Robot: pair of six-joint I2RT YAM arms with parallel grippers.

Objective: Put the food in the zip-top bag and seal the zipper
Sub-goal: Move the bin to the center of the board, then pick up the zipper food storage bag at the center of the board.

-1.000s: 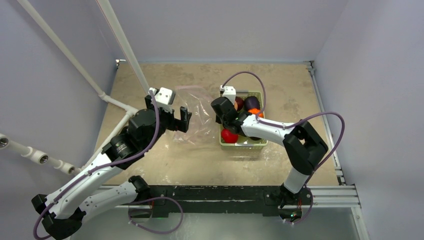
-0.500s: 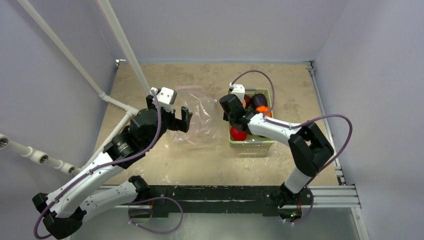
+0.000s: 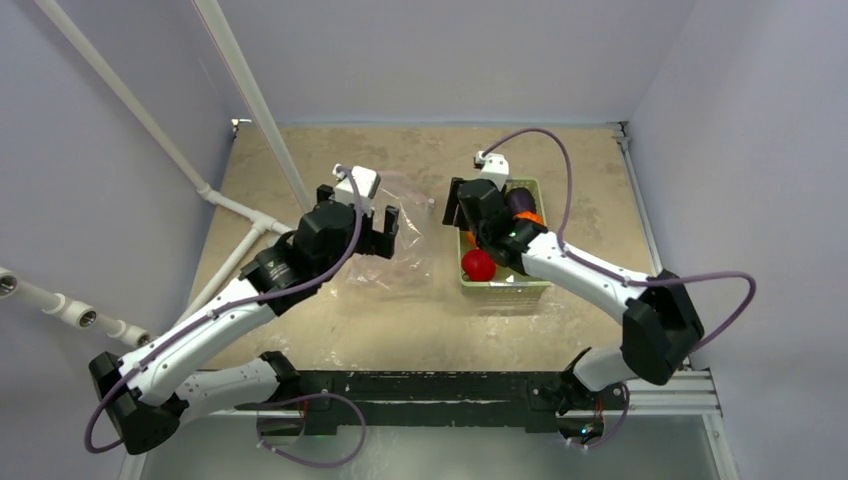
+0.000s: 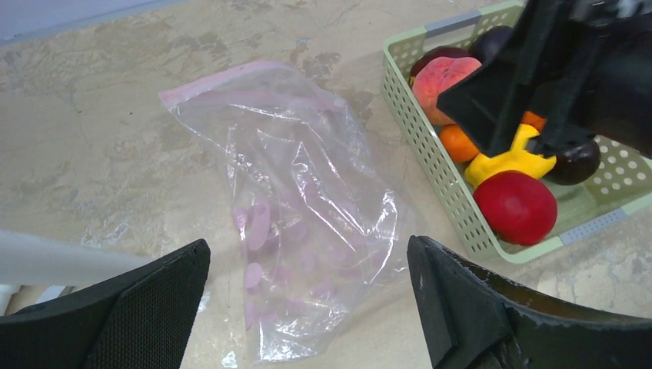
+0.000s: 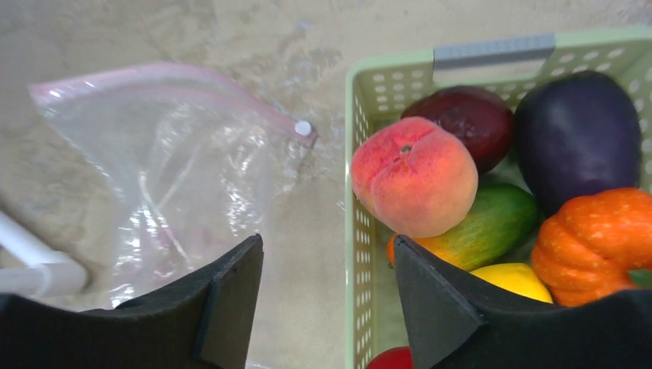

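Note:
The clear zip-top bag (image 3: 398,245) lies flat and empty on the table, also in the left wrist view (image 4: 307,200) and the right wrist view (image 5: 169,169). Its pink zipper (image 5: 177,84) runs along the far mouth, with a white slider (image 5: 304,127) at the right end. The food sits in the pale green basket (image 3: 508,291): peach (image 5: 415,177), plum (image 5: 469,115), eggplant (image 5: 577,138), pumpkin (image 5: 592,238), yellow pepper (image 5: 511,280), red apple (image 4: 515,206). My left gripper (image 4: 307,257) is open and empty above the bag's near end. My right gripper (image 5: 327,250) is open and empty, straddling the basket's left wall.
A green-orange fruit (image 5: 484,223) lies under the peach. White pipes (image 3: 240,205) cross the left side of the table. The right arm's gripper body (image 4: 561,69) hangs over the basket. The basket's grey handle (image 5: 492,52) is at its far end.
The basket has shifted right with the right gripper, which moved up toward the far end. My left gripper moved right and down over the bag.

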